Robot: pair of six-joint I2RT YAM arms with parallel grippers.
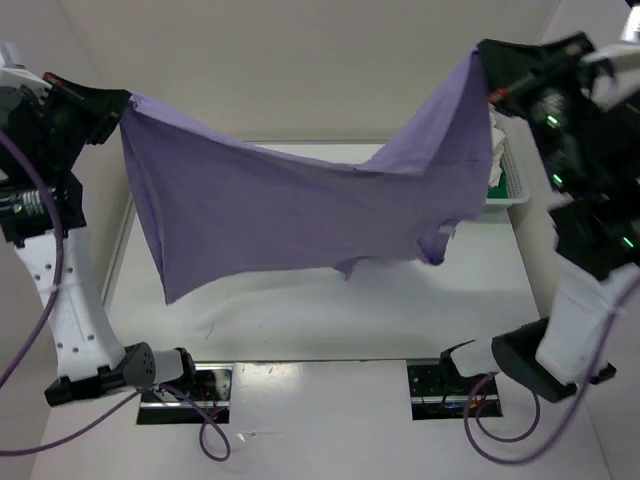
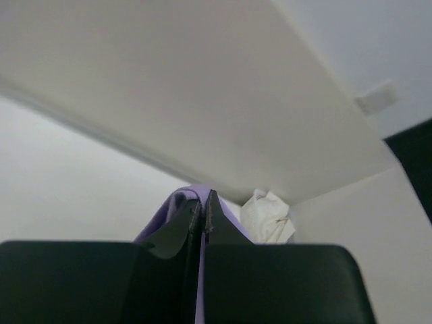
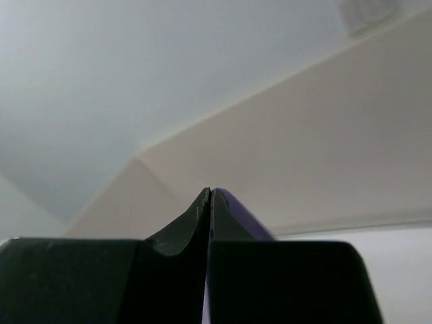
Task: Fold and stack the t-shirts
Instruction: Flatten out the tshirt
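The lavender purple t-shirt (image 1: pixel 300 215) hangs spread in the air above the table, stretched between both arms. My left gripper (image 1: pixel 124 102) is shut on its upper left corner, and the wrist view shows purple cloth (image 2: pixel 177 202) pinched at the left gripper's (image 2: pixel 203 202) tips. My right gripper (image 1: pixel 484 58) is shut on the upper right corner, with a purple fold (image 3: pixel 248 221) beside the right gripper's (image 3: pixel 210 196) tips. The shirt sags in the middle and its lower edge hangs over the tabletop. A cream white shirt (image 2: pixel 268 217) shows crumpled beyond the left fingers. A bit of bright green cloth (image 1: pixel 506 180) lies in the basket.
A white mesh basket (image 1: pixel 517 188) stands at the table's right edge, half hidden by the purple shirt and the right arm. The white tabletop (image 1: pixel 300 310) lies below the hanging shirt. Pale walls close in behind and at both sides.
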